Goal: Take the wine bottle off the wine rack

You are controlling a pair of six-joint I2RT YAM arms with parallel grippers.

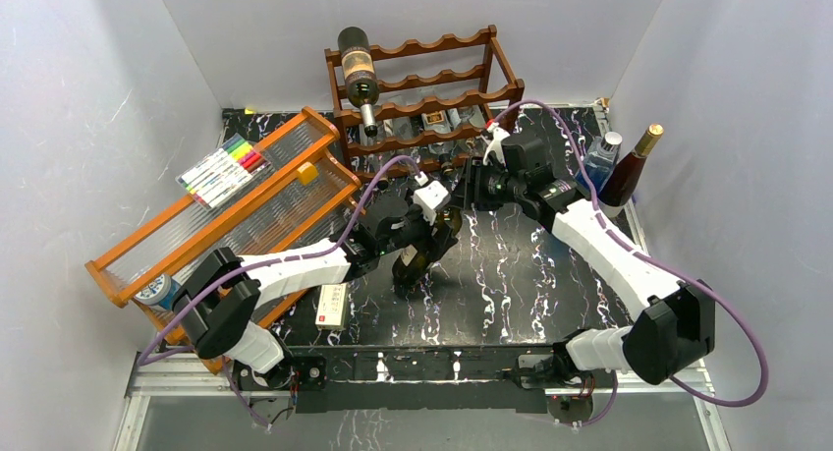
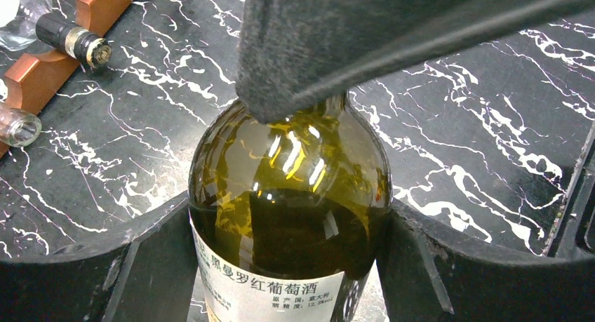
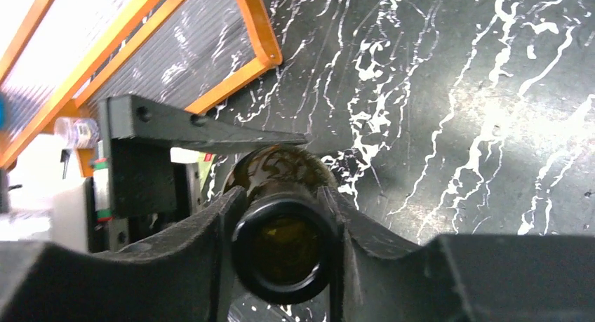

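A dark green wine bottle (image 1: 420,253) with a white label is off the wine rack (image 1: 447,75), held between two robot arms over a black, white-veined surface (image 1: 530,274). It sits in front of the rack and well apart from it, tilted, with its neck pointing up toward the rack and the right arm. Whether its base touches the surface cannot be told. The left claw (image 1: 429,233) is clamped on the bottle's wide body: in the left wrist view its two black fingers (image 2: 147,266) press against the glass on either side, just below the shoulder and beside the label. The right claw (image 3: 282,199) is closed around the neck. In the right wrist view the round mouth of the bottle faces the camera, and the fingers (image 3: 210,231) hug it left and right. The reddish-brown rack stands at the far edge of the surface, with a second bottle (image 1: 358,63) lying on its top tier at the left end. An orange-framed tray (image 1: 295,191) with clear ribbed panels sits to the left of the held bottle, and coloured markers (image 1: 224,171) lie on its top panel.
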